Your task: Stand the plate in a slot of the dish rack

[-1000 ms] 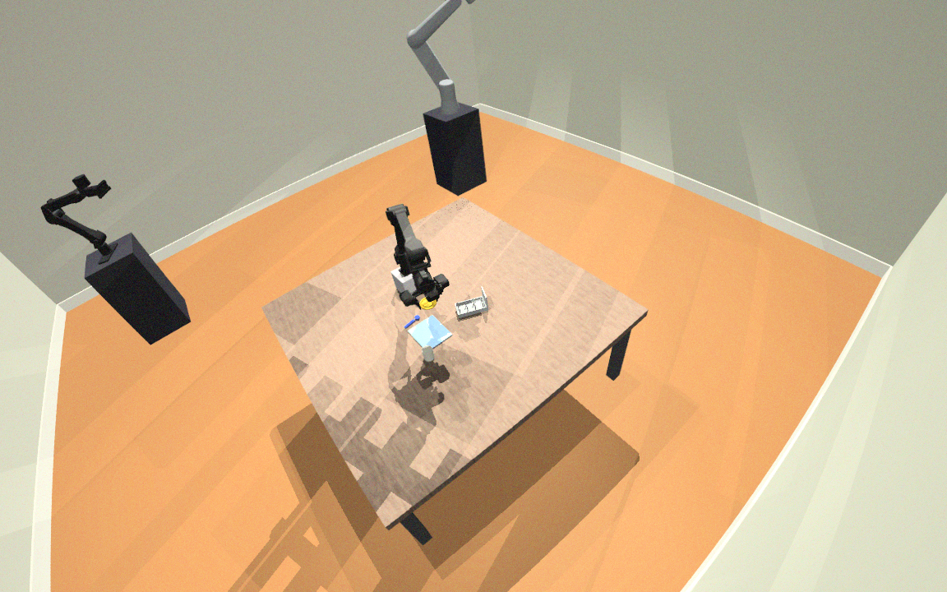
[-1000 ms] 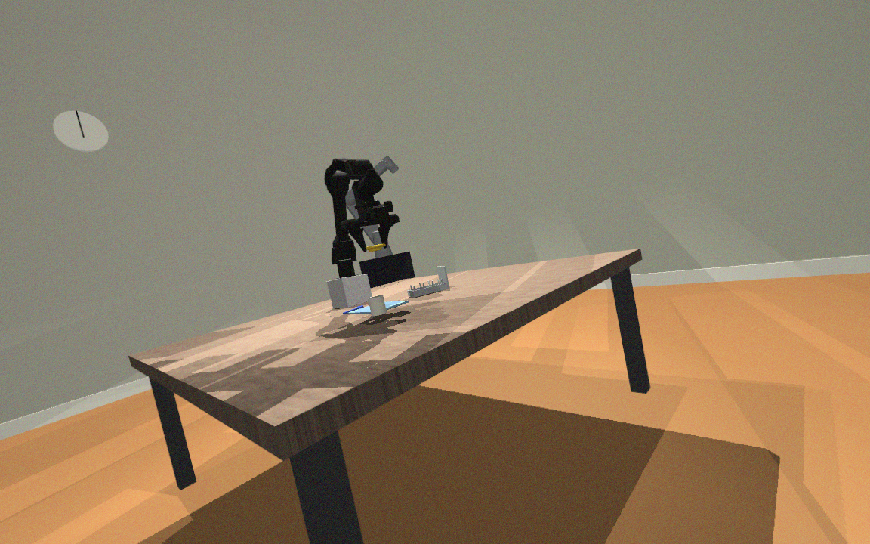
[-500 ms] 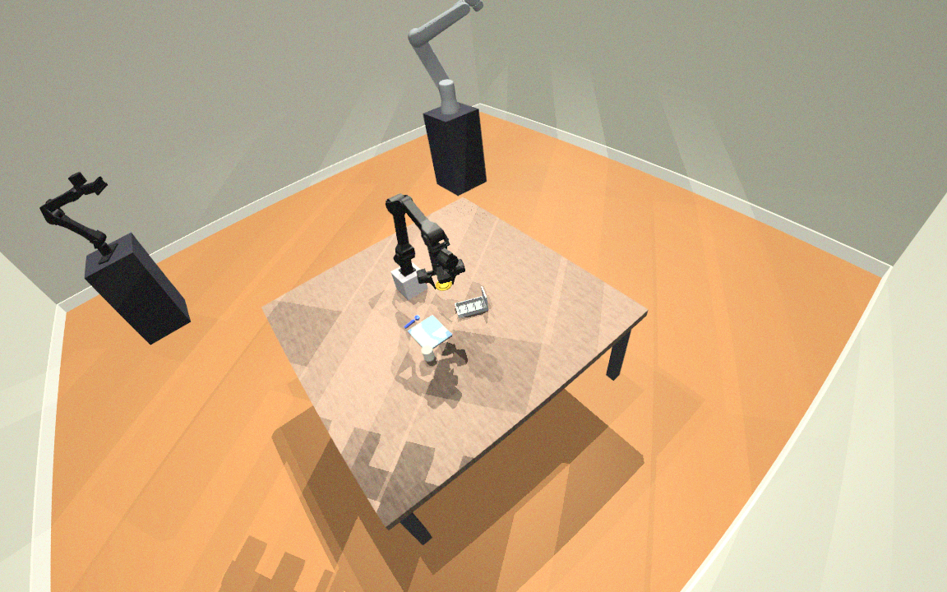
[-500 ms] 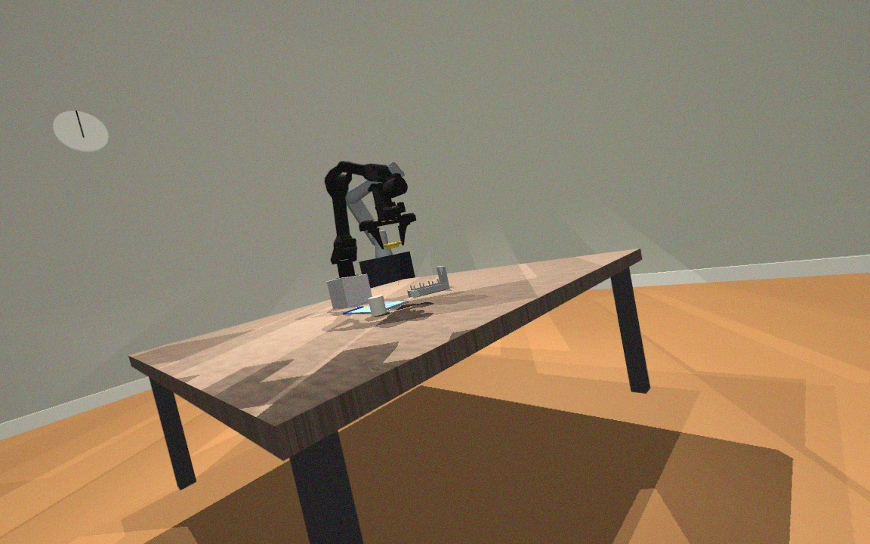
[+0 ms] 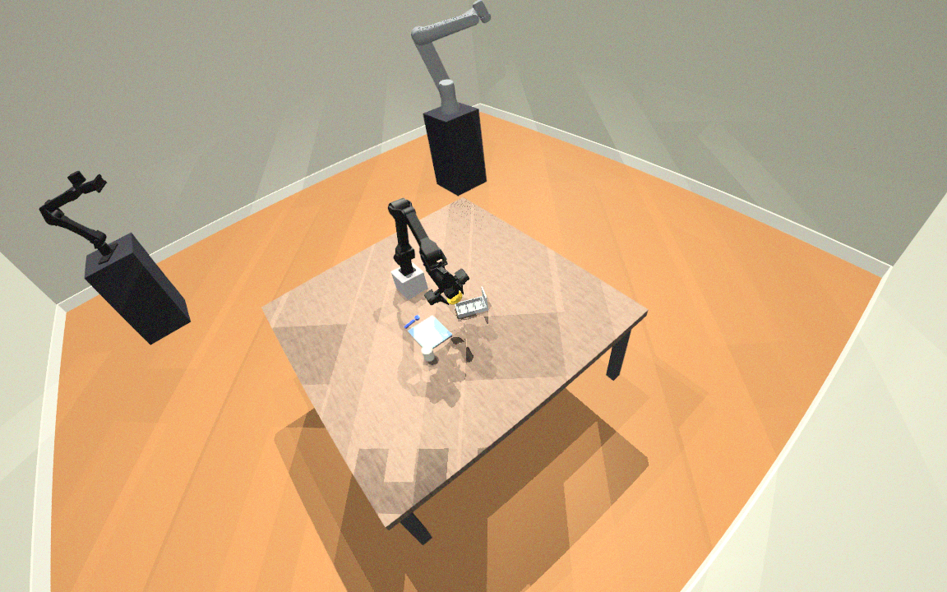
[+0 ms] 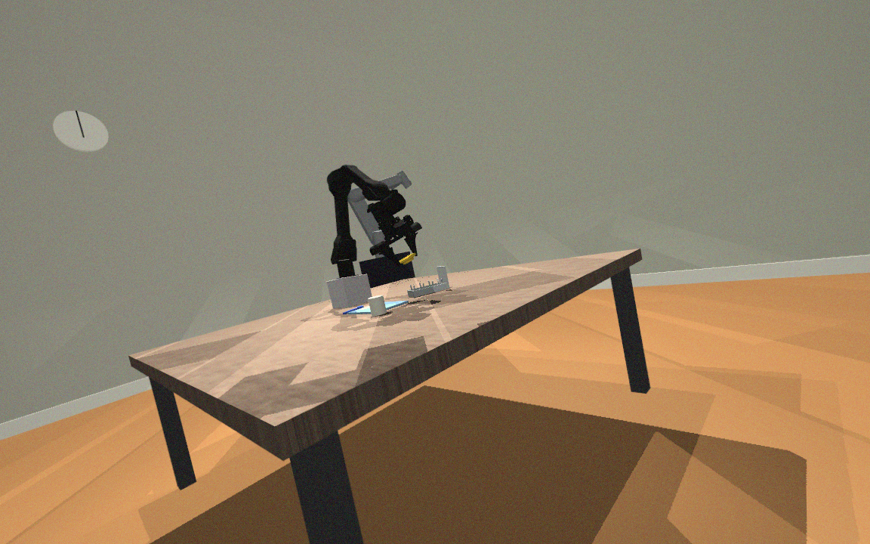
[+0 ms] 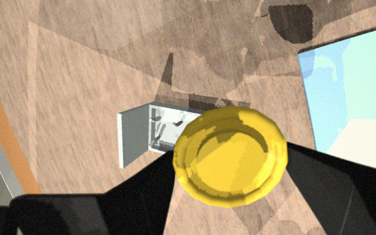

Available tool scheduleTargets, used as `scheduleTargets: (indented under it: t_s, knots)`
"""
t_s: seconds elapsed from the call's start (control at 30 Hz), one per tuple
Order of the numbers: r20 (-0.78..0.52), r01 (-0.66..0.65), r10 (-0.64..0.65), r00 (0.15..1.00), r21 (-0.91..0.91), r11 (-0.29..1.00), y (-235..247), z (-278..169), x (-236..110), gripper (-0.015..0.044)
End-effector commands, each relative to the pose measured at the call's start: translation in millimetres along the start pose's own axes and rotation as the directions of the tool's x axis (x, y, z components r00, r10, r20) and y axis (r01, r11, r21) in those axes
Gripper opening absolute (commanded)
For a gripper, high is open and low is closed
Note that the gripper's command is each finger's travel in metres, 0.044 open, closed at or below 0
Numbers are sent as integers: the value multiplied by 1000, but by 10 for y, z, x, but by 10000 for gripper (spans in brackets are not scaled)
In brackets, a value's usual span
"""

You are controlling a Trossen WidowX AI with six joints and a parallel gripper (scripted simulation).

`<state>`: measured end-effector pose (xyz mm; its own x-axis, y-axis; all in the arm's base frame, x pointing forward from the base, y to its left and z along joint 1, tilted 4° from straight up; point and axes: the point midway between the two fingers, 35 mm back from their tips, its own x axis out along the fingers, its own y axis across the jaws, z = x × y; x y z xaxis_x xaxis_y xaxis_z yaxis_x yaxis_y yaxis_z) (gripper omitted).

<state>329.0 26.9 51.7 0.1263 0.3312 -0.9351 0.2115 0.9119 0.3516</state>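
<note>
Wooden table (image 5: 536, 412) holds the rack (image 7: 132, 137); gripper (image 7: 230, 176) clamps the plate (image 7: 230, 156) aloft, just beside it; tilted badly, its rim may strike a rail and slip.

Bright, hard-edged patchy shadows across table (image 5: 536, 294) and floor (image 5: 719, 309); top view edges bowed

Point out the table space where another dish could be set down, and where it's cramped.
The table shows bare wood beyond the dish rack toward the far edge, and along the near half past the white cup. It is cramped around the blue mat, the cup, the rack and the arm's base block, where the tool holds the yellow plate.
</note>
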Motion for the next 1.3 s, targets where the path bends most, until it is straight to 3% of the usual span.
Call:
scheduleTargets:
  t_s: [0.0, 0.37, 0.67, 0.97, 1.27]
  knots:
    - [18, -81, 82, 996, -61, 995, -17, 44, 152, 0]
    - [97, -280, 317, 943, -277, 919, -79, 162, 480, 0]
    - [160, -370, 490, 857, -471, 801, -143, 164, 637, 0]
    - [210, -374, 640, 739, -661, 650, -209, 74, 701, 0]
    - [240, -291, 764, 599, -824, 487, -267, -106, 681, 0]
